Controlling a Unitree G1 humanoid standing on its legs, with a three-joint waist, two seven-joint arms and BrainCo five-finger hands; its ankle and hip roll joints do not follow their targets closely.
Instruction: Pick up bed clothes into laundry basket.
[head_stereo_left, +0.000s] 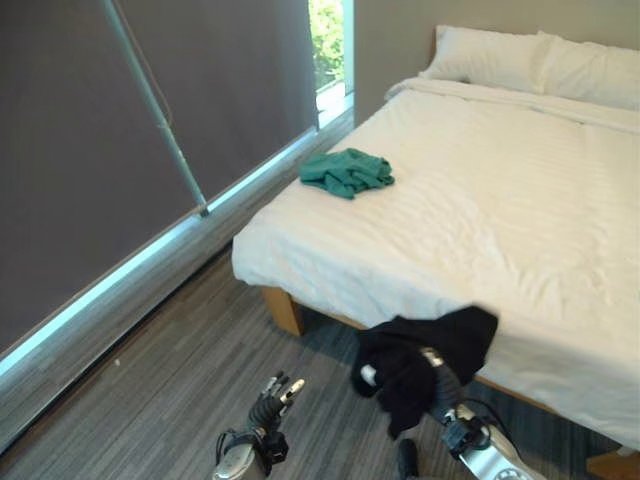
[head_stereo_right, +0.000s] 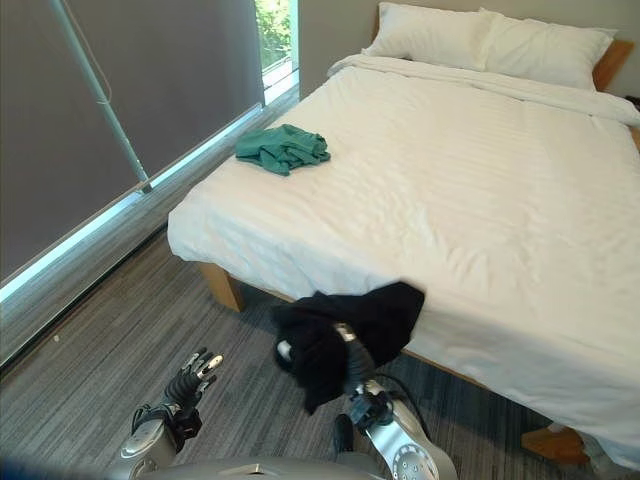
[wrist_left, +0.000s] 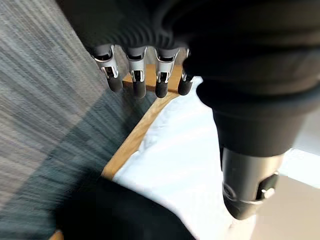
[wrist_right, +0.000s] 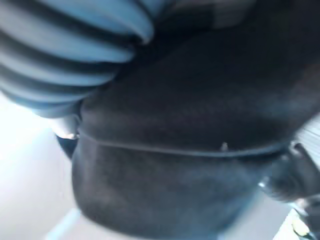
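Note:
A black garment (head_stereo_left: 425, 360) hangs in front of the near edge of the white bed (head_stereo_left: 480, 200), bunched round my right hand (head_stereo_right: 347, 333). Bits of silver finger poke out of the cloth, which the hand grips just in front of the mattress edge. The right wrist view has the same dark cloth (wrist_right: 190, 150) pressed close. A green garment (head_stereo_left: 346, 171) lies crumpled on the bed's left side, near the window. My left hand (head_stereo_left: 270, 403) is low over the carpet to the left of the black garment, its fingers (wrist_left: 135, 82) straight and holding nothing.
Two white pillows (head_stereo_left: 500, 58) lie at the head of the bed. A wooden bed leg (head_stereo_left: 285, 310) stands at the near left corner. Grey roller blinds (head_stereo_left: 120, 130) cover the window wall on the left, with a strip of grey carpet (head_stereo_left: 150, 400) between them and the bed.

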